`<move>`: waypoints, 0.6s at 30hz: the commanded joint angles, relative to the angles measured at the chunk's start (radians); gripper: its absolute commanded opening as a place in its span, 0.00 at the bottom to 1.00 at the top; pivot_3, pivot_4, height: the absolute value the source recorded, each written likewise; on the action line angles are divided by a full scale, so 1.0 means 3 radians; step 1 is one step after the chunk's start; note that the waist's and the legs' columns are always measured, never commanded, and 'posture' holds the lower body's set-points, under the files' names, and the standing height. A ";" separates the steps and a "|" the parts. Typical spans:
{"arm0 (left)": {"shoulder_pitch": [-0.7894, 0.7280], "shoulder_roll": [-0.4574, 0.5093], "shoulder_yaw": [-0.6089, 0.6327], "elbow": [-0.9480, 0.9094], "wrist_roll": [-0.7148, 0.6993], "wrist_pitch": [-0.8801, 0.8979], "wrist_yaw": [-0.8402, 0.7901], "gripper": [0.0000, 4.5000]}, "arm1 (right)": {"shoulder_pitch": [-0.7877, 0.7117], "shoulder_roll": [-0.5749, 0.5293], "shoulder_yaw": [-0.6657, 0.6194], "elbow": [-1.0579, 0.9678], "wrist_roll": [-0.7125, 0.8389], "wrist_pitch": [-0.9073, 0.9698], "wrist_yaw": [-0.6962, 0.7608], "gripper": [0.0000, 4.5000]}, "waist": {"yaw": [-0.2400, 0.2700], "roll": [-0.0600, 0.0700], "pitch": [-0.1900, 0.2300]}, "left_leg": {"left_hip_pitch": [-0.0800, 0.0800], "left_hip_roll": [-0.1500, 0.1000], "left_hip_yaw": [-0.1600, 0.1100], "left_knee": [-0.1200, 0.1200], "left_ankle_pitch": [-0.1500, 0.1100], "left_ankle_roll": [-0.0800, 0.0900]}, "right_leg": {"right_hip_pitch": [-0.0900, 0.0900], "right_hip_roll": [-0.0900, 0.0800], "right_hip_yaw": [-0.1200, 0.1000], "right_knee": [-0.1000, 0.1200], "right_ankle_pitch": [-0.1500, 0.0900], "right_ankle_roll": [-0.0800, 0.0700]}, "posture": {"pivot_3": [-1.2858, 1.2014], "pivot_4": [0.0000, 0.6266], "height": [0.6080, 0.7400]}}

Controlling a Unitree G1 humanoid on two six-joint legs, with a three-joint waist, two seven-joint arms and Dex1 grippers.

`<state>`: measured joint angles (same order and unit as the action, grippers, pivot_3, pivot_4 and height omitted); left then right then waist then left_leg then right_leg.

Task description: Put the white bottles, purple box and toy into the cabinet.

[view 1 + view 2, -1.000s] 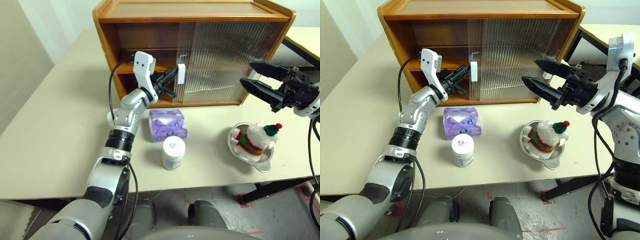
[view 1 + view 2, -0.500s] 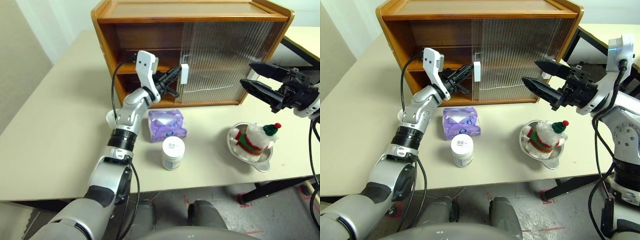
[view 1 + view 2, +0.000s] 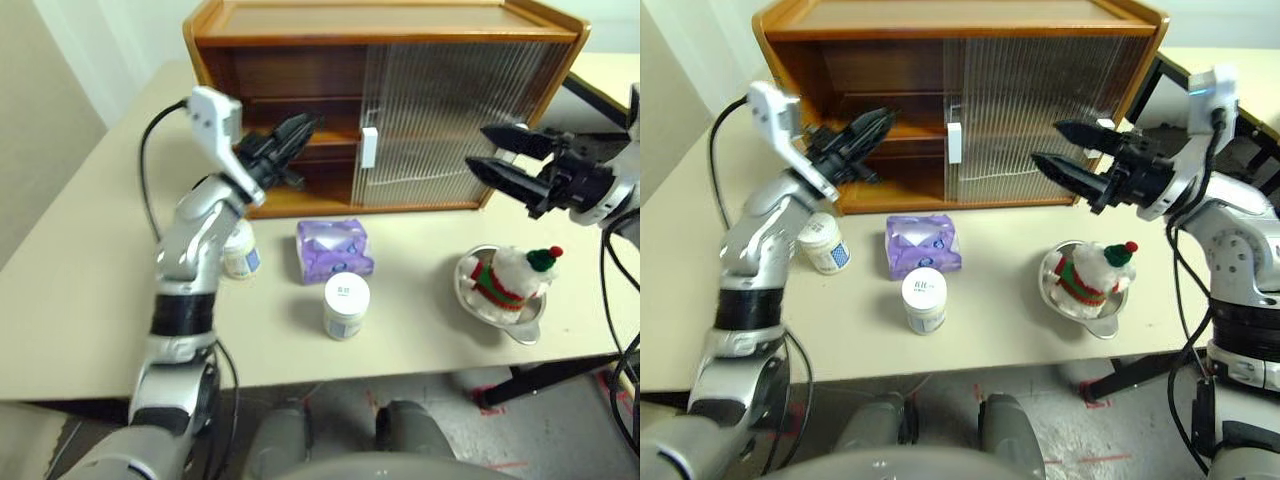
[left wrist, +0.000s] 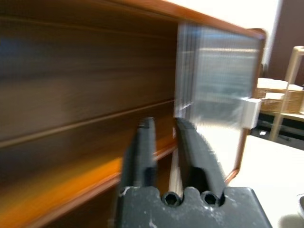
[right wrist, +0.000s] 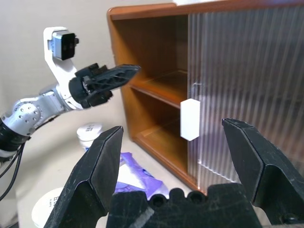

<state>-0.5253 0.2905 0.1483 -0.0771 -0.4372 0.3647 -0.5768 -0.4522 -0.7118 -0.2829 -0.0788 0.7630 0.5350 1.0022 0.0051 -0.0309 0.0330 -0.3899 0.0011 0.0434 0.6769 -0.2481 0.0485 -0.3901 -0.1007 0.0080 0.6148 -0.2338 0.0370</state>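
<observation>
Left eye view — purple box (image 3: 334,250) below empty jaws: left narrowly parted, right wide.

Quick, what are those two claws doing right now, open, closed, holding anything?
Left gripper: fingers slightly apart, holding nothing, in front of the cabinet opening.
Right gripper: wide open, empty, above the toy.

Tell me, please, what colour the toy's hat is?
Green with a red pompom; the toy shows best in the left eye view.
</observation>
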 commanded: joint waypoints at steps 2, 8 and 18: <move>0.0384 0.0217 0.0200 -0.0239 -0.0146 0.0007 -0.0108 0.64 | -0.0108 0.0030 0.0082 0.0119 -0.0068 -0.0082 0.0089 1.00 | 0.0053 0.0002 0.0001 | 0.0000 0.0000 0.0000 0.0000 -0.0005 -0.0010 | 0.0000 -0.0001 0.0000 0.0001 -0.0001 -0.0002 | 0.56 0.00 1.00; 0.1058 0.0412 0.0423 -0.0401 -0.0202 -0.0226 -0.0275 0.99 | -0.0197 0.0091 0.0146 0.0232 -0.0116 -0.0108 0.0154 1.00 | 0.0147 0.0004 0.0004 | 0.0000 0.0001 0.0000 -0.0001 -0.0008 -0.0013 | -0.0004 -0.0008 -0.0002 0.0000 -0.0004 -0.0008 | 0.57 0.00 1.00; 0.1815 0.0446 0.0484 -0.0403 -0.0276 -0.0516 -0.0606 0.99 | -0.0289 0.0136 0.0176 0.0302 -0.0163 -0.0111 0.0204 1.00 | 0.0319 0.0005 0.0004 | 0.0000 0.0003 0.0000 -0.0034 -0.0010 -0.0018 | -0.0017 -0.0038 -0.0007 -0.0007 -0.0034 -0.0063 | 0.57 0.00 1.00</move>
<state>0.0073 0.4258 0.2940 -0.2191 -0.5156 0.2318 -0.7468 -0.5323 -0.6726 -0.2396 0.0060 0.7229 0.5144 1.0575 0.1006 -0.0293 0.0341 -0.3900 0.0020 0.0435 0.6660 -0.2511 0.0432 -0.3953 -0.1120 0.0059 0.6128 -0.2438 0.0184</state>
